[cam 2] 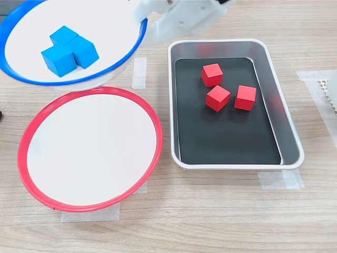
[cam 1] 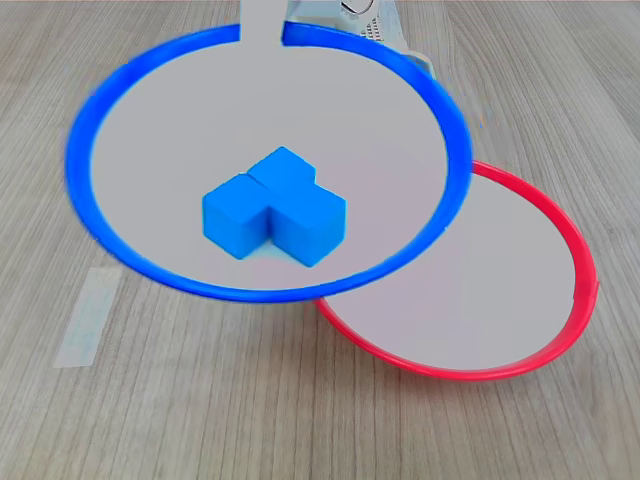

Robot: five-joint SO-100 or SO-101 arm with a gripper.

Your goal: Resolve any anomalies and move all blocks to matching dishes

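Note:
Three blue blocks (cam 1: 275, 205) (cam 2: 68, 50) sit bunched together inside the blue-rimmed dish (cam 1: 80, 190) (cam 2: 16, 74). My white gripper (cam 1: 262, 30) (cam 2: 143, 22) grips that dish's rim, one finger lying over the blue edge. The dish overlaps the edge of the red-rimmed dish (cam 1: 575, 250) (cam 2: 23, 137), which holds nothing. Three red blocks (cam 2: 212, 74) (cam 2: 217, 98) (cam 2: 245, 97) lie on the black floor of the silver tray (cam 2: 287, 121), which shows only in the second exterior view.
Strips of clear tape (cam 1: 88, 315) (cam 2: 139, 72) (cam 2: 279, 179) are stuck to the wooden tabletop. A pale object (cam 2: 329, 92) lies at the second exterior view's right edge. The arm's white body (cam 2: 184, 16) hangs over the tray's far left corner.

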